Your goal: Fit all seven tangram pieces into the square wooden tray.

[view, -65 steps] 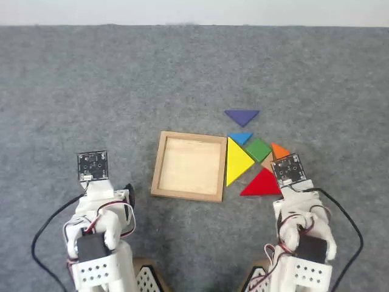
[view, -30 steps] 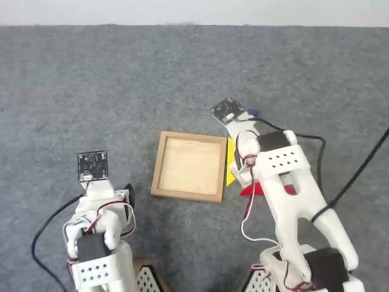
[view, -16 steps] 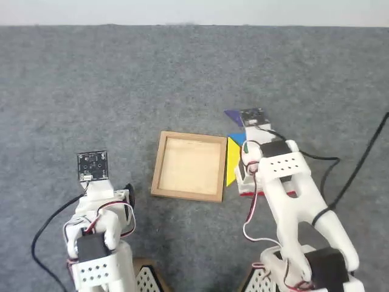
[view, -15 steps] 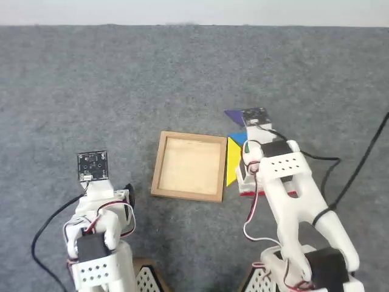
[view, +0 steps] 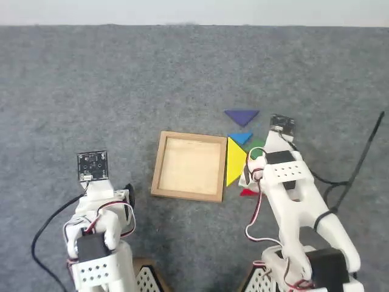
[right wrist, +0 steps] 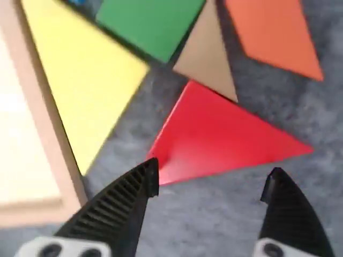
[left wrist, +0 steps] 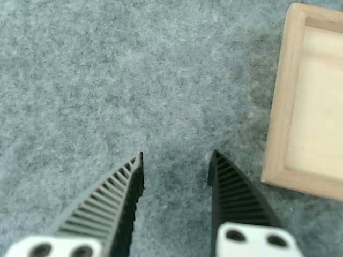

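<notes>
The square wooden tray lies on the grey carpet with nothing in it. Just right of it sit the yellow triangle, blue triangle and purple triangle. The right arm stretches over the rest of the group, leaving a sliver of the red triangle showing. In the right wrist view my right gripper is open, straddling the near edge of the red triangle. Beyond it lie the tan triangle, green square, orange piece and yellow triangle. My left gripper stands open over bare carpet beside the tray.
The left arm sits folded at the front left, short of the tray. Grey carpet runs wide to the left and behind the tray. A black cable trails off the right arm toward the right edge.
The right arm rose from its folded rest, reached out over the pieces, and its wrist has swung rightward, uncovering the yellow, blue and purple triangles. The left arm has not moved.
</notes>
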{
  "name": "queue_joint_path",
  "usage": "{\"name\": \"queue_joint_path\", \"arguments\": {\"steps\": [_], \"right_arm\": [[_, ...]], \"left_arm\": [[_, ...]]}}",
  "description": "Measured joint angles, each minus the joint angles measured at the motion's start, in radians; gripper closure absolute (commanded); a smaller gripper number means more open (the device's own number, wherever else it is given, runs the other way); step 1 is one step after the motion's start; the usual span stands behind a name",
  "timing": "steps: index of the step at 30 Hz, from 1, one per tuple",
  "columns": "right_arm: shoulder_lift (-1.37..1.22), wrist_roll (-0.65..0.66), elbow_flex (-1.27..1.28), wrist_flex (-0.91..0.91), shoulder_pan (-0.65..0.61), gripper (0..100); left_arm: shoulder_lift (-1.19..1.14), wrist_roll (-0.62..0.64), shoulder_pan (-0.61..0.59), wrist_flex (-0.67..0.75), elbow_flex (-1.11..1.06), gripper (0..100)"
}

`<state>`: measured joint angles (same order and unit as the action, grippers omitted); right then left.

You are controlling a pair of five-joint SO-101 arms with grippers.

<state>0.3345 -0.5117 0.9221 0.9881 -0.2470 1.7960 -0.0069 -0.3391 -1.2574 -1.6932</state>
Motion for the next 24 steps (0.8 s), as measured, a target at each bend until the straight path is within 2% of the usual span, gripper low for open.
{"name": "queue_joint_path", "arguments": {"steps": [4,9,16,21,24], "right_arm": [[0.000,-0.110,0.000,-0.023,0.000,69.7],[-0.002,-0.175,0.000,-0.025,0.002,69.9],[-0.164,-0.181,-0.046,-0.083,0.032,70.0],[-0.318,-0.176,-0.193,0.043,0.107,70.0],[-0.385,-0.087,-0.267,0.112,0.161,70.6]], "left_arm": [[0.000,0.000,0.000,0.000,0.000,81],[0.000,0.000,0.000,0.000,0.000,81],[0.000,0.000,0.000,0.000,0.000,81],[0.000,0.000,0.000,0.000,0.000,81],[0.000,0.000,0.000,0.000,0.000,81]]}}
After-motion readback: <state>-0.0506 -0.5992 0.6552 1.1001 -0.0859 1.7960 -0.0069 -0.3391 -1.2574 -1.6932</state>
